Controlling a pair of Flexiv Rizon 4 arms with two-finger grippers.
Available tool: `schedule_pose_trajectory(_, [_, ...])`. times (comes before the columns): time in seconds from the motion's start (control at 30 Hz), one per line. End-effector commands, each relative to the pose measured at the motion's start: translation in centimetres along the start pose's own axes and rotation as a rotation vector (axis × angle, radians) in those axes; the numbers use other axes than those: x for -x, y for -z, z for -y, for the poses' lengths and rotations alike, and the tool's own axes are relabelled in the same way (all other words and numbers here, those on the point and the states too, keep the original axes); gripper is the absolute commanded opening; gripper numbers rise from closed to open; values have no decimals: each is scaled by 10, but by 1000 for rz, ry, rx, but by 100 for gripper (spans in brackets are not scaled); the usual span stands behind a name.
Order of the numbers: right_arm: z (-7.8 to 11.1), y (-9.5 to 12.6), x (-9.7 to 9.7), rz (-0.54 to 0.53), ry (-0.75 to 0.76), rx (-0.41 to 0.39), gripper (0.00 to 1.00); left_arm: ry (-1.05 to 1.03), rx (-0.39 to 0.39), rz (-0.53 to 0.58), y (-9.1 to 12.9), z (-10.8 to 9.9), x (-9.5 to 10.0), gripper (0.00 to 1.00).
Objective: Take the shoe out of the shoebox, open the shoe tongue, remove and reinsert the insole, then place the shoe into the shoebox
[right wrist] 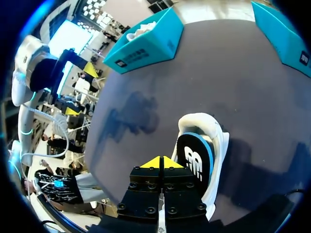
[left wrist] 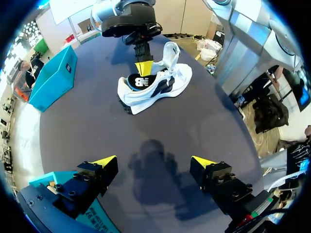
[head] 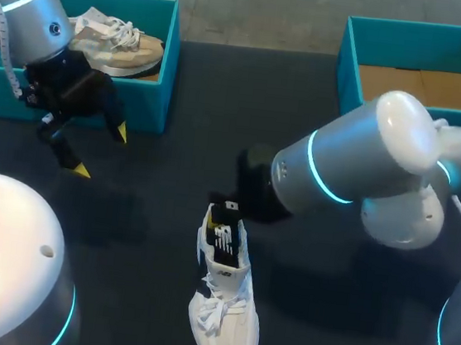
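Observation:
A white shoe [head: 227,309] lies on its sole at the front middle of the dark table, with its laces loose. Its black insole [head: 223,242] with a white logo shows at the heel opening. My right gripper [head: 214,211] is shut, its yellow tips together right at the insole's heel end [right wrist: 194,160]. In the right wrist view nothing shows between the closed tips [right wrist: 160,162], which sit beside the shoe's heel collar [right wrist: 218,141]. My left gripper [head: 101,151] hangs open and empty in front of the left shoebox [head: 152,89], far from the shoe [left wrist: 165,85].
The left teal shoebox holds a beige shoe [head: 116,47]. A second teal shoebox [head: 351,61] at the back right shows only its cardboard floor. White rounded arm bases [head: 3,263] crowd the front left and front right corners.

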State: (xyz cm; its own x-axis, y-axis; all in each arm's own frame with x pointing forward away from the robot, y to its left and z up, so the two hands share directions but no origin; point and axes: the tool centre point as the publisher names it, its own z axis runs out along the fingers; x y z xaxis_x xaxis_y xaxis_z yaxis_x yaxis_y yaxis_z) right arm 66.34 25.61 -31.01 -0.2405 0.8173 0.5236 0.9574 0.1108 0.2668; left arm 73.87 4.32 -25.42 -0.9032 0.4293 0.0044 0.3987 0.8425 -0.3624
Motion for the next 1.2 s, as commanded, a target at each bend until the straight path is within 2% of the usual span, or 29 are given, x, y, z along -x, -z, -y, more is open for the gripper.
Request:
schedule_pose_trajectory(0.03, [5,3,-5,246,0,17,0,0,3,1,0,0,-1,100])
schedule_pose_trajectory(0.2, [9,3,-8,301,27,17,0,0,3,1,0,0,-1,100])
schedule_pose_trajectory(0.83, [2,-11,-3,302,73,-31,0,0,3,1,0,0,-1,100])
schedule_pose_trajectory(1.2, [-4,-21,13,365,64,-21,0,0,3,1,0,0,-1,100])
